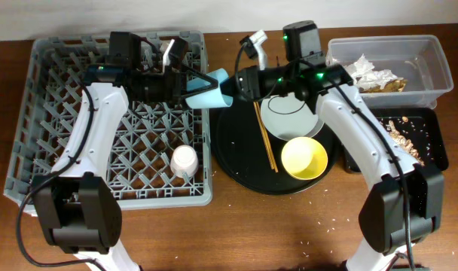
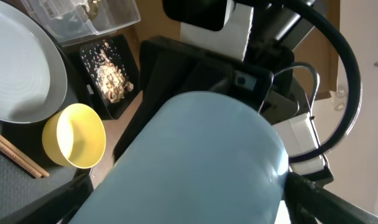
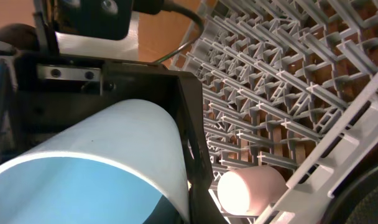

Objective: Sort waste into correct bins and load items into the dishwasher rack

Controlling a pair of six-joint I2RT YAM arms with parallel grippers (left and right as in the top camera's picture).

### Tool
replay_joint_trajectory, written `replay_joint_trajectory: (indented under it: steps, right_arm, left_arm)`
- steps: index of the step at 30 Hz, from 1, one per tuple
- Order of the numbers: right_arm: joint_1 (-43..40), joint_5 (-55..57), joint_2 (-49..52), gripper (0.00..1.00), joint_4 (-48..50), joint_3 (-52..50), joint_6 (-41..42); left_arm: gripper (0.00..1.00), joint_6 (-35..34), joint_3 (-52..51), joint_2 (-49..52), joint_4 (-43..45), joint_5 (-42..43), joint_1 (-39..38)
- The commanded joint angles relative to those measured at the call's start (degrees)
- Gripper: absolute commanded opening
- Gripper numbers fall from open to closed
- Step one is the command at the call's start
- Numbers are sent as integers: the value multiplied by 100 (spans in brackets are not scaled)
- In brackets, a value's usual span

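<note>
The light-blue cup (image 1: 212,92) hangs on its side over the right rim of the grey dishwasher rack (image 1: 56,113), between both grippers. My left gripper (image 1: 201,84) is open around its body, which fills the left wrist view (image 2: 195,162). My right gripper (image 1: 233,84) grips the rim of the cup at its mouth (image 3: 83,180), one finger inside and one outside (image 3: 192,199). A pink cup (image 1: 184,160) lies in the rack and shows in the right wrist view (image 3: 251,186). The yellow bowl (image 1: 304,158), white plate (image 1: 289,117) and chopsticks (image 1: 265,139) lie on the round black tray (image 1: 236,158).
The clear tub (image 1: 432,60) at the back right holds a crumpled napkin (image 1: 368,71) and brown scraps. The shallow black tray (image 1: 432,139) beside it holds food scraps (image 1: 398,135). Crumbs lie on the wooden table near the front.
</note>
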Motion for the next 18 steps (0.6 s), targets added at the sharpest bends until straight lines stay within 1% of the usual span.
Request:
replay_joint_trajectory:
  steps: [1,2,3,6,7,8,9,10,12,13,14,15,16,18]
  right_arm:
    - [258,306,-7,4,85,79,98]
    - [260,393,-7,4,127,79,179]
    - [258,514,-7,4,168,79,177]
    - [260,802,4,4,168,76,179]
    - [260,807,15,6,168,76,177]
    - [260,824,15,31,164,76,175]
    - [258,824,15,64,164,76,175]
    - [258,824,15,77,157,76,173]
    - [214,866,15,86,105,76,170]
    - [114,1106,15,90,-85,76,168]
    - [-24,1475,15,91,-428,76,144]
    - [-157,1764,15,92,-796,79,-11]
    - [-369,2293,15,93,-1351,76,-181]
    - [-553,2828,15,93,-1794,79,-439]
  left_arm:
    - [84,114,-22,-13,17,22,4]
    - [79,111,-22,-13,17,22,4]
    - [77,111,-22,-13,17,22,4]
    - [74,111,-22,-13,15,20,-20]
    - [68,111,-22,-11,15,17,-46]
    - [58,114,-22,-11,17,9,-57]
    - [43,109,-22,-13,11,-306,-55]
    - [43,61,-22,-13,-11,-673,-55]
    - [43,0,-7,-20,-4,-1080,-7]
    - [43,0,-4,-48,-7,-1368,76]
    - [43,-20,-4,-94,-22,-1703,140]
    - [43,-52,0,-238,-157,-2551,223]
    - [44,-170,33,-485,-417,-3888,223]
    - [48,-289,39,-782,-649,-5292,92]
